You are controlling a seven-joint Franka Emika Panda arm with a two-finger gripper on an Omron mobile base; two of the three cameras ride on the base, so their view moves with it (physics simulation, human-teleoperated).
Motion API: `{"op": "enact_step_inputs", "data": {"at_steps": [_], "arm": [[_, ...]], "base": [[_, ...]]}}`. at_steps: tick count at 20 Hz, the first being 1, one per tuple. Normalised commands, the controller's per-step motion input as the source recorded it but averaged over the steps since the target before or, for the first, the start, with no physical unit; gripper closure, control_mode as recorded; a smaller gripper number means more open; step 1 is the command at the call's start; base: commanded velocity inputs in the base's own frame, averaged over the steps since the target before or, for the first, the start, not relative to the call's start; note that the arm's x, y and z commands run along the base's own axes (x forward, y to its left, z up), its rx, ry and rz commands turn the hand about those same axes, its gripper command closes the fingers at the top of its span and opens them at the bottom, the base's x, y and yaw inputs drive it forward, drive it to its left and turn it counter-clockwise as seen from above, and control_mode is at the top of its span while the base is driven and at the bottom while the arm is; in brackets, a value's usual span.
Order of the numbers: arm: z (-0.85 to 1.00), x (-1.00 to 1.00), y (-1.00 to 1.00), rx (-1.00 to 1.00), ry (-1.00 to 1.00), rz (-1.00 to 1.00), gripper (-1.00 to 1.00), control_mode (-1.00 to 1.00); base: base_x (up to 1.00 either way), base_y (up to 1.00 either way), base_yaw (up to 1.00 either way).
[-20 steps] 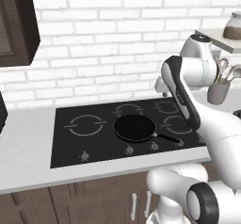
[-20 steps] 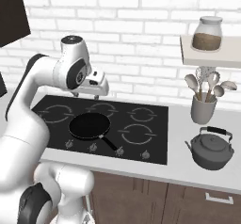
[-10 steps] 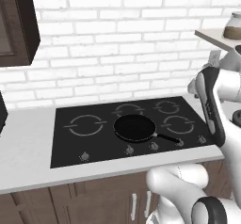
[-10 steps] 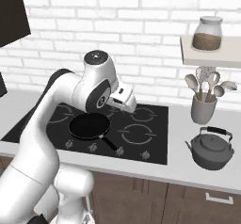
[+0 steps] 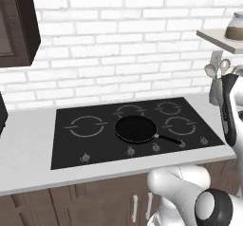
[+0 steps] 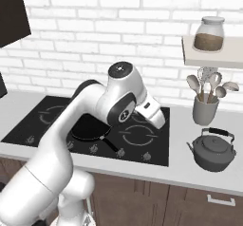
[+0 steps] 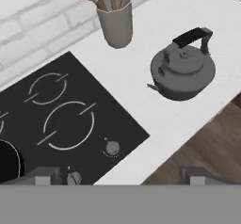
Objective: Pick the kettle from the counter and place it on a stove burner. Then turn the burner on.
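A grey cylindrical utensil cup point(image 7: 115, 23) stands upright on the pale grey-white smooth surface point(image 7: 141, 84) near the white brick wall, holding several spoons and wooden-handled tools that fan out above its rim; in the right base view the same cup point(image 6: 205, 110) sits under a wall shelf point(image 6: 212, 56) carrying a lidded glass jar point(image 6: 209, 33) part filled with something brown.

The small squat silvery-grey kettle point(image 6: 212, 151) with a dark arched handle rests upright on the surface to the right of the black glass cooktop point(image 6: 142, 139), in front of the cup and apart from it. In the hand view the kettle point(image 7: 183, 70) has its short spout toward the cooktop and its handle arching across the lid.

A black frying pan point(image 5: 136, 128) lies on the cooktop, empty, handle toward the knobs.

The end effector point(image 7: 122, 175) hangs above the cooktop's right edge, released and holding nothing.
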Motion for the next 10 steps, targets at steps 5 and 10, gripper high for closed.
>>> {"op": "enact_step_inputs", "data": {"at_steps": [5, 10], "arm": [[-0.08, 0.0, -1.0, 0.05, 0.0, -0.5, -1.0, -1.0], [-0.15, 0.0, -1.0, 0.09, 0.0, -0.57, -1.0, -1.0]], "base": [[0.0, 0.0, 0.0], [0.0, 0.0, 0.0]]}}
